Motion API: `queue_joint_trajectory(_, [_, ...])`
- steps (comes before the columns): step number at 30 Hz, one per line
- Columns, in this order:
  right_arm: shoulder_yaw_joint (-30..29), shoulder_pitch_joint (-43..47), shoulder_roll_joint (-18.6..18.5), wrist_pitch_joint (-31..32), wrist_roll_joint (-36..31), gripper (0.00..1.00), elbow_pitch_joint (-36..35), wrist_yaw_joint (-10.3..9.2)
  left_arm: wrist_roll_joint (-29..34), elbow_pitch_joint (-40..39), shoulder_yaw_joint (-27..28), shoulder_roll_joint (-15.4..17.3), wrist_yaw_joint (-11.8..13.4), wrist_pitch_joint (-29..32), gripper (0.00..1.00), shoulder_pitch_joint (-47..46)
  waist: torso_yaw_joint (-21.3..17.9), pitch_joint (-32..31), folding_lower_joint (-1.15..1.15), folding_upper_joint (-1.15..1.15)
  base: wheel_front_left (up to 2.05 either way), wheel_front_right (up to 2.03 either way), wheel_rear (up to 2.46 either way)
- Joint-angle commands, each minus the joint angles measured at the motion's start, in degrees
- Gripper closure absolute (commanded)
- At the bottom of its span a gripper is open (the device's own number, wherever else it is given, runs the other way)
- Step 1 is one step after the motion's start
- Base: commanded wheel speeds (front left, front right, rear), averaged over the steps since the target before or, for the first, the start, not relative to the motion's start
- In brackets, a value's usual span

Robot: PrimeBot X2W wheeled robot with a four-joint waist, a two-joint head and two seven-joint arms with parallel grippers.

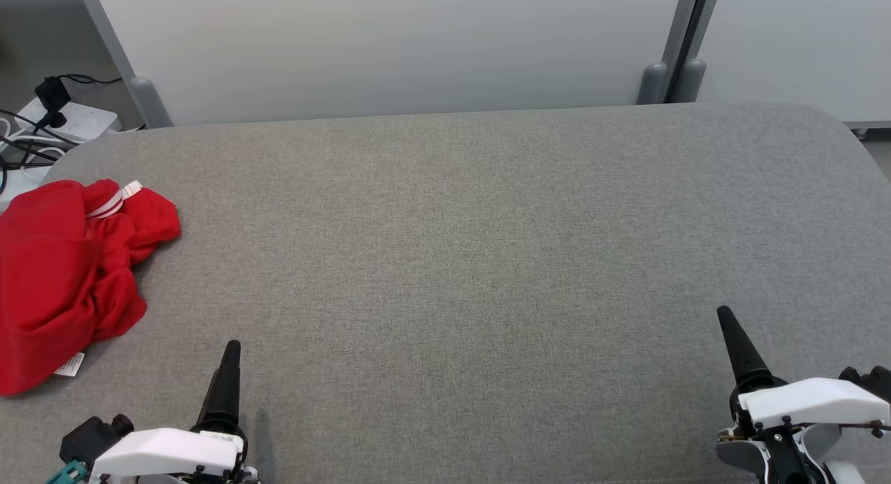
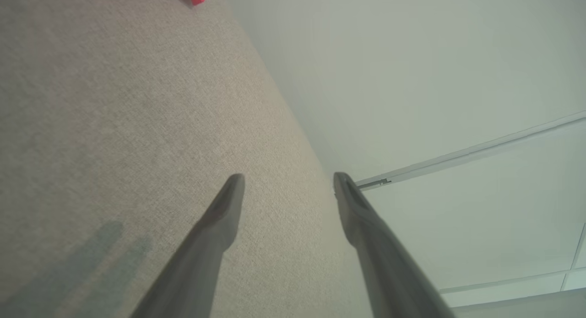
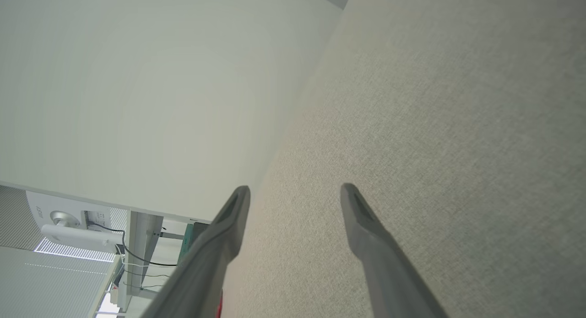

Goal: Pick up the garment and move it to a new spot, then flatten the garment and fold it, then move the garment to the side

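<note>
The red garment [image 1: 66,275] lies crumpled at the grey surface [image 1: 487,261], hard against its left edge. The left tool [image 2: 288,183] and right tool [image 3: 295,192] both stand spread wide, empty.

White housings [image 1: 811,400], tapered black fingers [image 1: 741,352]

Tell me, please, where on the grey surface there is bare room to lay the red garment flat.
Bare: the grey surface from the red garment rightward to its right edge, between the white back panel and the left gripper and right gripper. Crowded: only the left edge, where the crumpled garment lies.
</note>
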Motion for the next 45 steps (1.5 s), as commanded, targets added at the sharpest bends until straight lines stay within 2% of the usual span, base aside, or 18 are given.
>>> queue_joint_trajectory(1, [0.53,-3.34,-0.9,-0.85,-1.78,0.0,-1.24,0.25,2.11,-1.12,0.4,1.01,-0.22,-0.63,0.0,-3.98,-0.01,0.02,-0.01,0.0,0.0,0.0,0.0])
queue_joint_trajectory(11, [2.02,-5.84,-1.1,-2.53,-8.98,0.0,0.37,0.27,10.43,-0.06,0.69,1.32,-0.26,-2.31,0.0,-5.48,-0.11,0.13,-0.01,0.0,0.0,0.0,0.0])
queue_joint_trajectory(45, [7.35,-14.12,-2.91,-8.08,-29.01,0.0,5.84,0.34,33.09,3.82,1.19,2.76,-0.4,-7.85,0.0,-11.46,-0.12,0.78,-0.01,0.0,0.0,0.0,0.0])
